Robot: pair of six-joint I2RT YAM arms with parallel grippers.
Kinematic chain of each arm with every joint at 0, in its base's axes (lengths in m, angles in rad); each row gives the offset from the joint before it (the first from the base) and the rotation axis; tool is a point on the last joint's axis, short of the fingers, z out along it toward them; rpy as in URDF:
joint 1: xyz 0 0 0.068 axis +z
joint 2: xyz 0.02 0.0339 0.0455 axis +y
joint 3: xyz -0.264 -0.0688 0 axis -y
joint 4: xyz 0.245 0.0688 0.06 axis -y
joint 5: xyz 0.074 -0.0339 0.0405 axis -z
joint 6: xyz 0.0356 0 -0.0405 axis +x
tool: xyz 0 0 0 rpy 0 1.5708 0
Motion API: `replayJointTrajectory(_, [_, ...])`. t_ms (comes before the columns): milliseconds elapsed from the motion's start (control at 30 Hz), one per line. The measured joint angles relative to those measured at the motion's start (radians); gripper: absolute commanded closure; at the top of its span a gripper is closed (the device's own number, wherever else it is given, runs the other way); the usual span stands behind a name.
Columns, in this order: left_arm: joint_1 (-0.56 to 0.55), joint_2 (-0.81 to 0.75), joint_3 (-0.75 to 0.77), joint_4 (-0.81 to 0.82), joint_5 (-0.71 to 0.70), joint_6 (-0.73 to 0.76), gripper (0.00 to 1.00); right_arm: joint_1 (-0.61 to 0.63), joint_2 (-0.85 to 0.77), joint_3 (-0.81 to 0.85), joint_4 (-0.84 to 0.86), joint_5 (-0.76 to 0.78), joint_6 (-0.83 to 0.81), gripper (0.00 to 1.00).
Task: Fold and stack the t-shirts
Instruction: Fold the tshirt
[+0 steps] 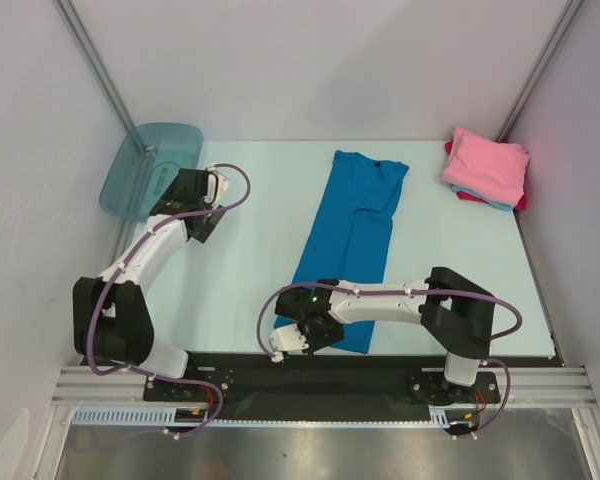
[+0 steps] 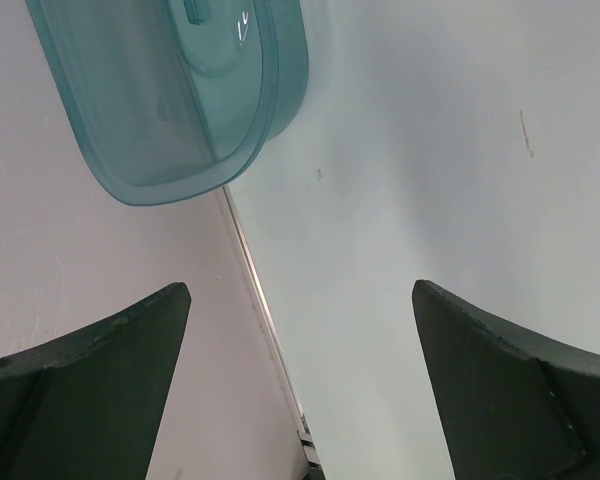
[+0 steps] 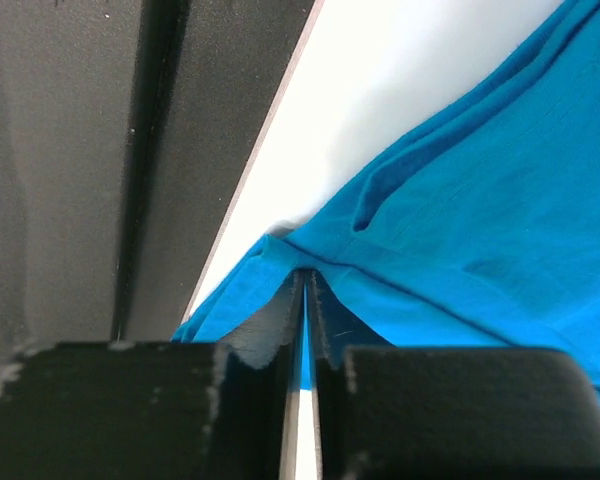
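Observation:
A bright blue t-shirt (image 1: 352,235) lies lengthwise in the middle of the table, folded into a long strip with its collar at the far end. My right gripper (image 1: 315,335) is at its near hem by the table's front edge, shut, with nothing between the fingers (image 3: 280,320). A stack of folded t-shirts (image 1: 486,166), pink on top with light blue and red edges below, sits at the far right corner. My left gripper (image 1: 212,190) hangs open near the far left, nothing between its fingers (image 2: 130,340).
A translucent teal plastic tub (image 1: 150,166) leans at the far left corner, seen close in the left wrist view as the tub (image 2: 180,90). White enclosure walls stand on three sides. The black rail (image 1: 320,375) runs along the front edge.

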Motion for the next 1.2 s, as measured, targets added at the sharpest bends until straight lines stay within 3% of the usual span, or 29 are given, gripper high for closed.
replayJointTrajectory(633, [0.0, 0.0, 0.0, -0.001, 0.0, 0.0, 0.0, 0.0, -0.008, 0.052, -0.001, 0.034, 0.008, 1.0])
replayJointTrajectory(700, [0.0, 0.0, 0.0, -0.001, 0.0, 0.0, 0.0, 0.0, -0.011, 0.061, -0.002, 0.038, 0.01, 0.77])
replayJointTrajectory(800, [0.0, 0.0, 0.0, -0.002, 0.0, 0.0, 0.0, 0.0, -0.012, 0.062, -0.008, 0.053, 0.008, 0.55])
replayJointTrajectory(933, [0.0, 0.0, 0.0, -0.002, 0.0, 0.0, 0.0, 0.0, -0.012, 0.054, -0.013, 0.065, 0.006, 0.49])
replayJointTrajectory(1200, [0.0, 0.0, 0.0, -0.002, 0.0, -0.001, 0.0, -0.014, -0.01, 0.021, 0.008, 0.072, 0.01, 0.51])
